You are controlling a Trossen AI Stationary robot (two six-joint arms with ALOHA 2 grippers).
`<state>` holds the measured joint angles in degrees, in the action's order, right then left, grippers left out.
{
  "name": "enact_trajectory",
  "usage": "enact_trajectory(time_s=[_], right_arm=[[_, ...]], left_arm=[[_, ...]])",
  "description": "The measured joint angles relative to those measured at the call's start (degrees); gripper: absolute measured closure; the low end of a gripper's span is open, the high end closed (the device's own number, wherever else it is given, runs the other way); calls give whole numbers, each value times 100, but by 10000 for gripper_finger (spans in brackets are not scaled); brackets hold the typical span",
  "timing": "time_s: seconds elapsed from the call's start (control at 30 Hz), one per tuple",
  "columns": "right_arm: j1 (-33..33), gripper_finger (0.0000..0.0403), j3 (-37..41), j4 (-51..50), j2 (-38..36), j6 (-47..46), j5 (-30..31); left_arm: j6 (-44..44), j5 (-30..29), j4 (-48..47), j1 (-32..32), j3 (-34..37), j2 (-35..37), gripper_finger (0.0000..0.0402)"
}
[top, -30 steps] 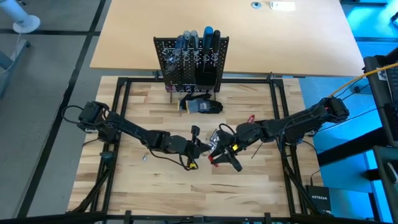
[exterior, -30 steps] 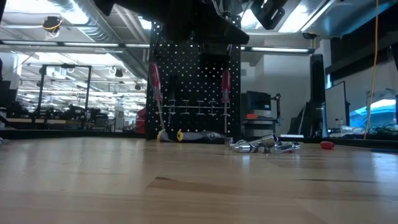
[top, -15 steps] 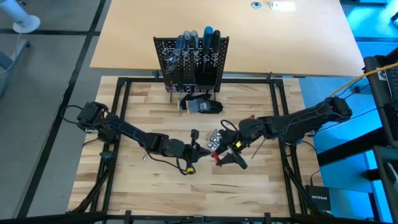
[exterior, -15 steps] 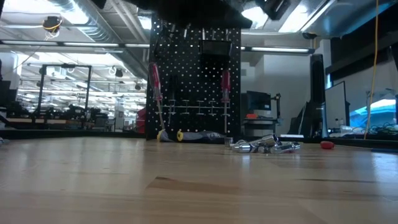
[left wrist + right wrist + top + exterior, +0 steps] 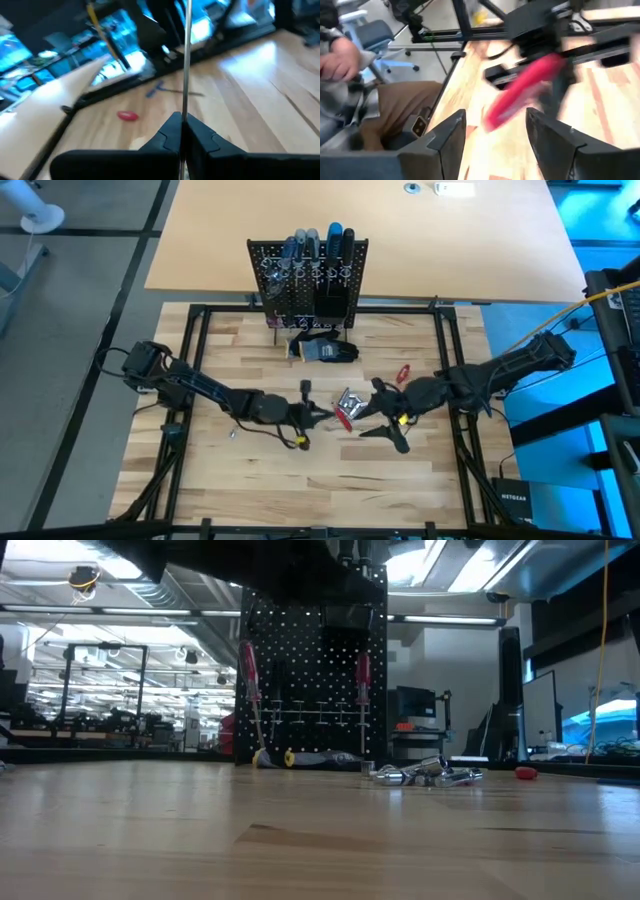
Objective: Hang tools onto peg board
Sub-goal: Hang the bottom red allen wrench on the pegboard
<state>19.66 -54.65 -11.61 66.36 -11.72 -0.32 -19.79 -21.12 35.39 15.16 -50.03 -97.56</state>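
Note:
The black peg board (image 5: 308,280) stands upright at the table's far edge, with dark- and blue-handled tools in it. In the low view two red-handled screwdrivers (image 5: 248,680) hang on the peg board (image 5: 315,690). At mid-table my left gripper (image 5: 325,416) is shut on a red-handled screwdriver (image 5: 344,416). My right gripper (image 5: 386,436) stands open just right of it, with nothing between its fingers. Silver metal pieces (image 5: 348,398) lie on the table beside the two grippers. My left gripper pinches the screwdriver's thin metal shaft (image 5: 183,107) between its two shut fingers, coming nearly level from the table's left. The shaft runs on past the fingertips. The red handle (image 5: 525,90) shows beside the fingers, clear of the table.
A dark glove-like bundle (image 5: 325,350) lies in front of the peg board. A small red piece (image 5: 403,370) lies right of centre. A black frame (image 5: 190,380) borders the wooden work area. A person's hand (image 5: 337,57) and a chair show beyond the table.
My right gripper has opened, let go of the red-handled screwdriver and drawn back up toward the table's right edge. The screwdriver stays in my left gripper, which has kept its place at mid-table.

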Motion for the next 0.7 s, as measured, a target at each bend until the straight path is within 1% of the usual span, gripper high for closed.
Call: enact_trajectory(time_s=[0.07,0.13,0.23,0.3,0.37,0.5,0.57,0.7], right_arm=[[137,196,0,33,1,49,287],[264,196,9,170,1,206,703],[480,196,398,1341,5,582,1356],[535,196,752,2202,11,857,1449],[557,196,1137,2990,11,1087,1659],[542,196,1871,4411,152,1211,2692],[540,196,2029,4797,282,1217,3023],[426,196,1998,4932,410,1446,3170]], left_arm=[[134,-18,348,-66,228,141,401],[243,-20,704,-109,446,250,401],[397,-13,1202,-142,710,412,401],[462,-11,1414,-145,837,510,401],[527,-10,1383,-145,873,578,401],[598,-4,1384,-145,871,643,401],[618,-5,1370,-145,871,643,401],[627,-62,1346,-188,868,643,401]])
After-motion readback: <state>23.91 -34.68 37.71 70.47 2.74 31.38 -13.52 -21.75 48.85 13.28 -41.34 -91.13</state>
